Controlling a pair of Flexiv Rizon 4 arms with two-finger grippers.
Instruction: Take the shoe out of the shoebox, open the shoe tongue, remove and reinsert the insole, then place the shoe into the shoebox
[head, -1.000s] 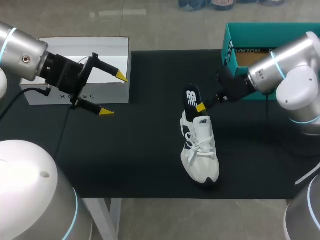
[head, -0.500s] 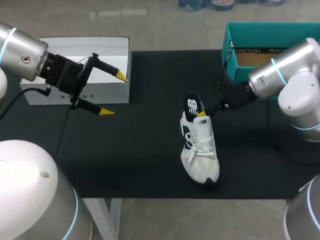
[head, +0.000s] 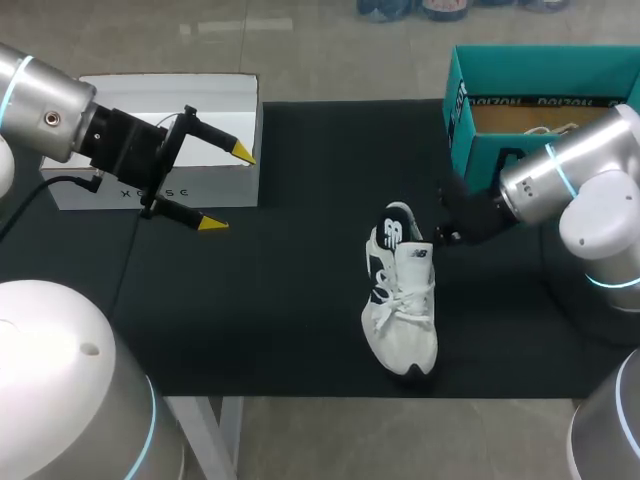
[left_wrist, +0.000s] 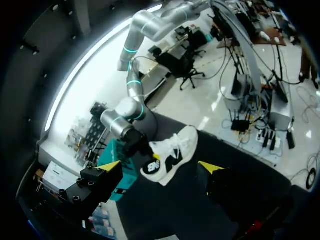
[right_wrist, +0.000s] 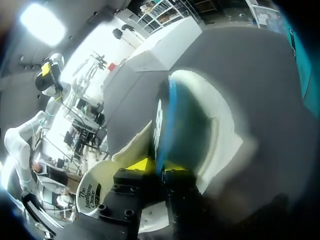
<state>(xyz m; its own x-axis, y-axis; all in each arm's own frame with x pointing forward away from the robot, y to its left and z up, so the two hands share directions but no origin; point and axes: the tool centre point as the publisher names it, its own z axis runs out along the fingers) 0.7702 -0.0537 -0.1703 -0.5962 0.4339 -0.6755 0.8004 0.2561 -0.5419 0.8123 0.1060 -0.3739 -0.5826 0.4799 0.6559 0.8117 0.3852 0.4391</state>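
Black matting (head: 270, 320) covers the table under both of your grippers. Nearest you, the white shoe (head: 403, 310) rests on it, toe toward you, heel away and laces on top. It is well to the right of your left fingers and right at your right ones. Its dark insole (head: 391, 226) stands up out of the heel opening, with its lower end down inside the shoe. Your right gripper (right_wrist: 157, 165) pinches that insole: the wrist view shows its thin blue edge between the two yellow tips, one on each face. Your left gripper (head: 228, 188) hangs above the mat with its fingers spread wide and nothing between them. Close beside those fingers stands a white box (head: 245, 180). Farthest off, beyond your right gripper, the teal shoebox (head: 478, 152) stands open.
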